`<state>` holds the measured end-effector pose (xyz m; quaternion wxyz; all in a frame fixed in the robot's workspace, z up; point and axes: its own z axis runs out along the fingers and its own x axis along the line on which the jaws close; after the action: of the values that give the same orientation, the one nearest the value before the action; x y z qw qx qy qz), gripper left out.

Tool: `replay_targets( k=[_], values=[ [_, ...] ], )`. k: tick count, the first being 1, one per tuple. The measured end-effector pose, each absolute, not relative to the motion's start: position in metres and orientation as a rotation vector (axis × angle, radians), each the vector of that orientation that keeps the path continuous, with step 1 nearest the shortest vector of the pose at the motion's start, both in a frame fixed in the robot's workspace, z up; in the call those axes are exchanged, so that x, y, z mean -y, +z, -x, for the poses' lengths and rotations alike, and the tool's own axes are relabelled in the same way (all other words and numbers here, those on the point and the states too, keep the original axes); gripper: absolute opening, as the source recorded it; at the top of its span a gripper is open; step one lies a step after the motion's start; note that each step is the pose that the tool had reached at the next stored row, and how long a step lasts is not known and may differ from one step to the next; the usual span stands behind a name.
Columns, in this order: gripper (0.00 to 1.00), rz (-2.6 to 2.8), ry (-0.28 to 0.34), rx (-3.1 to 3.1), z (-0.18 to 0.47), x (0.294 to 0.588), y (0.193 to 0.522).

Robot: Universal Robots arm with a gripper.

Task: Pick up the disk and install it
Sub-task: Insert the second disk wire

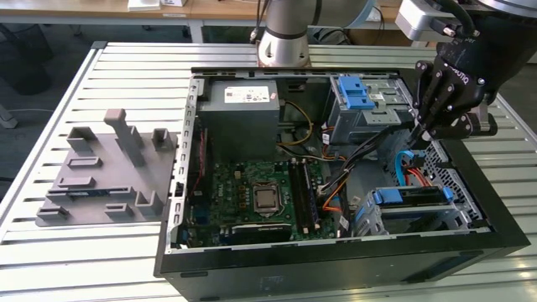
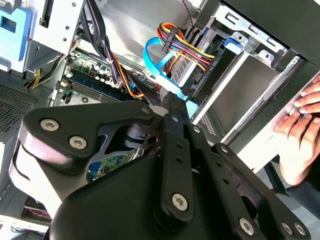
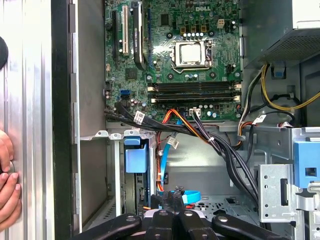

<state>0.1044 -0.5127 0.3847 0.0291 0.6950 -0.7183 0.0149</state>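
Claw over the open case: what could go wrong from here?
1. The claw hangs close to the loose blue cable and the coloured wire bundle; moving could snag them.
2. A person's hand rests just outside the case, so a sideways swing might strike it.

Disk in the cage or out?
In: the disk sits inside the drive cage, blue rail end showing; the gripper is clear of it.

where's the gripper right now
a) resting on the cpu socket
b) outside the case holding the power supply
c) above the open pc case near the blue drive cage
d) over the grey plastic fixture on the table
c: in the exterior view the gripper hangs over the open computer case, just beside the metal drive cage with the blue latch, well away from the grey fixture on the table.
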Motion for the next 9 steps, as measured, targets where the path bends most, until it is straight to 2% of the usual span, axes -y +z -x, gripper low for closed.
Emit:
replay_targets(
  k=[9],
  values=[
    [0.1,-2.144,0.046,2.216,-0.1045,0.5126,0.3847]
  ],
)
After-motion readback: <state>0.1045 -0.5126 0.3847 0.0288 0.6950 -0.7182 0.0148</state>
